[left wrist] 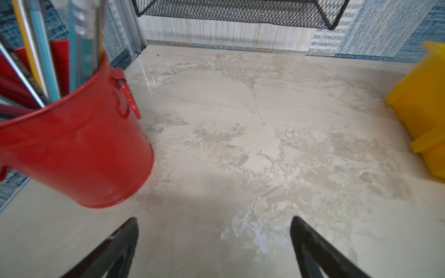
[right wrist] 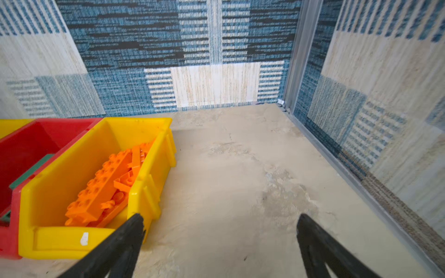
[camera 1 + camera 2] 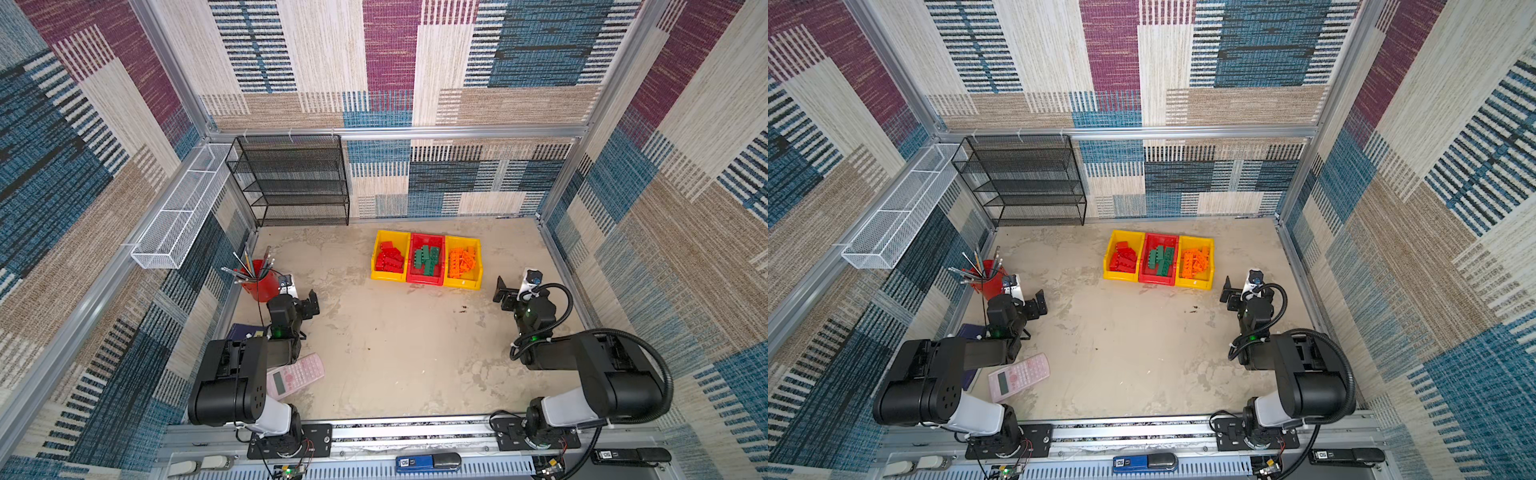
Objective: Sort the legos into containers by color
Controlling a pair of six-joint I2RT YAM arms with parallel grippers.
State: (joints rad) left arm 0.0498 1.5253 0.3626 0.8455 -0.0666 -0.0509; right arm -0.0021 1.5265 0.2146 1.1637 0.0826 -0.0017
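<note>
Beneath both my arms – table (image 3: 395, 353): beige, blotchy top. Clock set on its centre in both top views: 12 = far wall, 6 = my bases.
Mesh shelf (image 3: 291, 183): black, 11 o'clock, backed vs far wall.
Wire basket (image 3: 183, 208): white, long, hung on side wall, 10 o'clock.
Bins: row of 3 at 12–1 o'clock, walls touching. L yellow bin (image 3: 390, 235), red bin (image 3: 428, 237) in the middle, R yellow bin (image 3: 463, 284).
Calculator (image 3: 295, 374): pink, lying flat, 8 o'clock, just beside my L arm.
Pencil cup (image 3: 259, 282): red, round, upright, 9–10 o'clock, stuffed w/ pens & pencils.
L gripper (image 1: 214, 217): 9 o'clock, just beside the cup; jaws spread wide, empty, bare table btwn them.
R gripper (image 2: 220, 215): 3 o'clock, near R yellow bin's front corner, apart from it in both top views; jaws spread wide, empty.
Legos: red legos (image 3: 390, 259) in L yellow bin; green legos (image 3: 427, 262) in red bin; orange legos (image 3: 462, 262) in R yellow bin, incl. a long studded piece lying on top in R wrist view.
</note>
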